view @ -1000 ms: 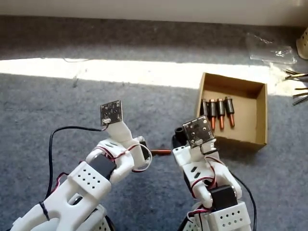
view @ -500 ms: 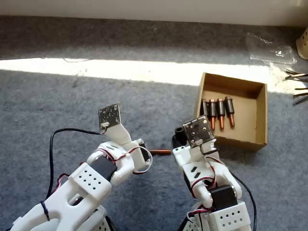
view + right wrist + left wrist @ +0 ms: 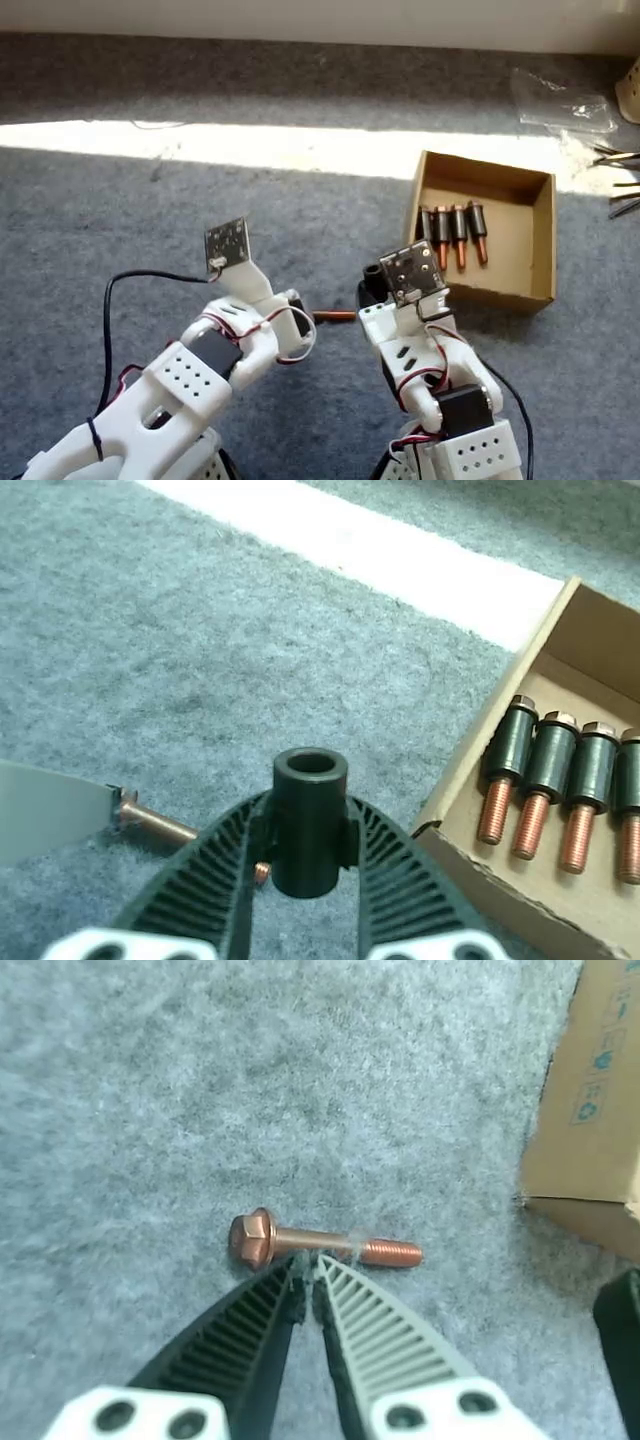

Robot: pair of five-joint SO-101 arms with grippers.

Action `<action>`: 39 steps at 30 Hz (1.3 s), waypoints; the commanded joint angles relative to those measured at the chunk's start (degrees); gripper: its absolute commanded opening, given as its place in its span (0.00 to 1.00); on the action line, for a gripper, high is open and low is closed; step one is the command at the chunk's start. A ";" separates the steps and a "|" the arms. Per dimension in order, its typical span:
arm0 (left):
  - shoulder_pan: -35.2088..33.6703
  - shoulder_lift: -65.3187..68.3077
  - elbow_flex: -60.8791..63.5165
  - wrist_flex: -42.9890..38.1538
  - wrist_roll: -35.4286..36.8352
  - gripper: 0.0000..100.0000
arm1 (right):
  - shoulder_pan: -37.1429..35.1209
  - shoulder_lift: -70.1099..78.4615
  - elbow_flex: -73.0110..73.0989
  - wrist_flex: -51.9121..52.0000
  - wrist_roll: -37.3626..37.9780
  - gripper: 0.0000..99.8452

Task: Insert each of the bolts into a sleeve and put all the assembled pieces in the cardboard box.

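Observation:
A copper bolt (image 3: pixel 320 1244) lies on the grey carpet (image 3: pixel 120 230) between the two arms (image 3: pixel 335 316). My left gripper (image 3: pixel 308 1260) is shut with nothing between its fingers, its tips touching the bolt's shank from the side. My right gripper (image 3: pixel 307 818) is shut on a black sleeve (image 3: pixel 310 772), held upright with the bore showing, just right of the bolt's threaded end (image 3: pixel 372 278). The bolt (image 3: pixel 155 822) runs behind the right gripper's finger. The cardboard box (image 3: pixel 480 165) stands at the right, holding several assembled pieces (image 3: pixel 458 232) side by side (image 3: pixel 560 780).
A bright sunlit strip (image 3: pixel 250 145) crosses the carpet behind the arms. A clear plastic bag (image 3: pixel 560 100) and some metal tools (image 3: pixel 620 180) lie at the far right. The box wall (image 3: pixel 470 850) is close to the sleeve.
My left wrist has turned and drawn back slightly toward the left. The bolt, the right arm and the sleeve have stayed where they were.

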 commanded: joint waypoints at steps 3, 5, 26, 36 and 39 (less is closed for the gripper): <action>1.01 0.22 0.04 -2.29 0.62 0.07 | 0.75 -0.66 -0.31 -1.54 0.53 0.00; 1.01 0.22 0.04 -2.20 0.62 0.15 | 0.75 -0.66 -0.31 -1.54 0.53 0.00; -0.40 0.31 -0.40 -2.11 8.53 0.22 | 0.75 -0.66 -0.31 -1.54 0.62 0.00; 2.07 0.31 1.54 -2.46 8.44 0.21 | 0.75 -0.66 -0.31 -1.54 0.70 0.00; 2.07 0.31 2.24 -2.55 8.44 0.21 | 0.75 -0.66 -0.31 -1.54 0.70 0.00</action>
